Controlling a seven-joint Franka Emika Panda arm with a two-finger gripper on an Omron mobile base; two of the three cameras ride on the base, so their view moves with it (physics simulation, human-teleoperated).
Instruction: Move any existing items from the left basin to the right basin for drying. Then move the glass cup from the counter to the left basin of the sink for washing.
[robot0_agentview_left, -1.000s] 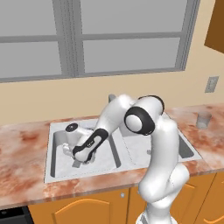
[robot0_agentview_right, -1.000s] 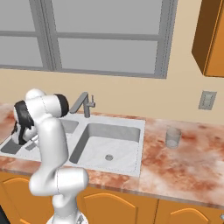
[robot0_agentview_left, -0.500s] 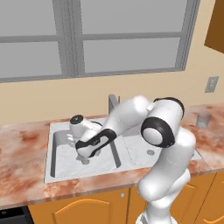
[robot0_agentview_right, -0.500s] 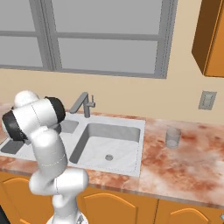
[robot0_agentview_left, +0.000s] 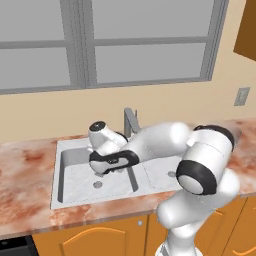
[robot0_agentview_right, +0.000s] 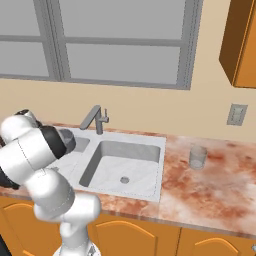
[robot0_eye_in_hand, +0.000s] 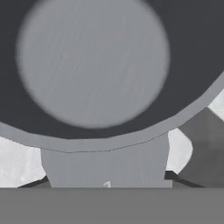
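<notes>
The small dark grey pot (robot0_eye_in_hand: 94, 65) is held up by the gripper (robot0_agentview_left: 102, 167) over the left basin (robot0_agentview_left: 75, 177), handle toward the fingers.

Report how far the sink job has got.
Nothing looks finished. In hand: the hand view looks straight down into the pot, very close, its handle between the jaws, with the arm over the left basin. Left: the right basin holds nothing, and the glass cup stands on the counter.

Pot (robot0_eye_in_hand: 92, 61) looks brushed matt metal, counter (robot0_agentview_right: 210, 182) glossy marbled stone, glass cup (robot0_agentview_right: 197, 157) translucent.
</notes>
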